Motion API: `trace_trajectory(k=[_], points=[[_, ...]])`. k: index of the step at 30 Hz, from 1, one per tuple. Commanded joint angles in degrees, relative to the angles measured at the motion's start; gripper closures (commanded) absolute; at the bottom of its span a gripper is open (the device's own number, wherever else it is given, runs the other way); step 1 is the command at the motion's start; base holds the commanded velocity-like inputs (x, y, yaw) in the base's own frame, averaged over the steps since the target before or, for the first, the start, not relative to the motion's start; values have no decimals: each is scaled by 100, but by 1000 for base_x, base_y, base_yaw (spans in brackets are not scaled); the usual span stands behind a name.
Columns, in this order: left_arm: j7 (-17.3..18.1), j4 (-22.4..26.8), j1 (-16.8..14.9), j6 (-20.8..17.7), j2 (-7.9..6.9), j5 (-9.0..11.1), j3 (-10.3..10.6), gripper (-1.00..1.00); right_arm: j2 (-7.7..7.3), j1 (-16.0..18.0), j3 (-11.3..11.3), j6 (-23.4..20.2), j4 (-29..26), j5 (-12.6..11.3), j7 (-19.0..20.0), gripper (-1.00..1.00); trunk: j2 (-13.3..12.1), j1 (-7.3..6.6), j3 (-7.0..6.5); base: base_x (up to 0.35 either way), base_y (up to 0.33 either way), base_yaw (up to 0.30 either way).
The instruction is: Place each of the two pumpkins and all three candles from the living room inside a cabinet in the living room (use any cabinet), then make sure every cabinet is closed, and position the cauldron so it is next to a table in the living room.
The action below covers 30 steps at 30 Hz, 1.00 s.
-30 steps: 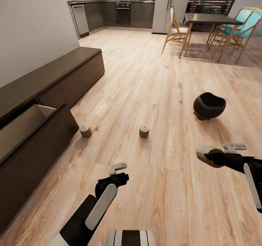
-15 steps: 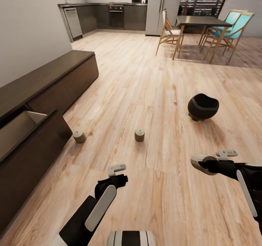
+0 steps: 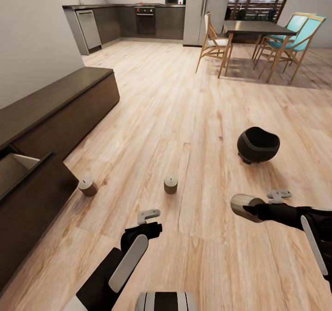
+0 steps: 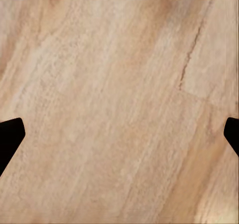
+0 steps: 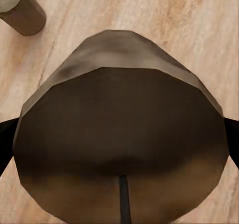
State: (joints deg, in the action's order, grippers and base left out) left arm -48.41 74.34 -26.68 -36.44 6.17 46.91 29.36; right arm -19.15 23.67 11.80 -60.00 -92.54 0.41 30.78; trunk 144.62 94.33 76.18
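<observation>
Two candles (image 3: 170, 185) on wood floor (image 3: 184, 117), kitchen beyond

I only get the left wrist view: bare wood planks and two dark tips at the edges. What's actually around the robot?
Observer: Two candles stand on the floor ahead, the middle candle and the left candle.
Operator: Is the other arm carrying anything?
Observer: Yes, the right gripper has its fingers closed on a third candle.
Operator: Anywhere to put it?
Observer: The cabinet on the left has a drawer standing open.
</observation>
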Motion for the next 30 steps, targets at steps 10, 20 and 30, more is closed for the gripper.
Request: trace_trajectory(k=[10,20,30], points=[[14,-32,-4,-3,-30,33,-10,-100,28,4,-339,0,6,66,712,100,0,0,0,334,-151,-119],[2,-27,10,-217,-54,43,-20,-100,34,6,-810,0,8,71,736,100,0,0,0,336,69,-275],[240,-19,38,-360,-192,20,-47,-100,36,6,-1218,0,16,80,736,100,0,0,0,294,199,-56]])
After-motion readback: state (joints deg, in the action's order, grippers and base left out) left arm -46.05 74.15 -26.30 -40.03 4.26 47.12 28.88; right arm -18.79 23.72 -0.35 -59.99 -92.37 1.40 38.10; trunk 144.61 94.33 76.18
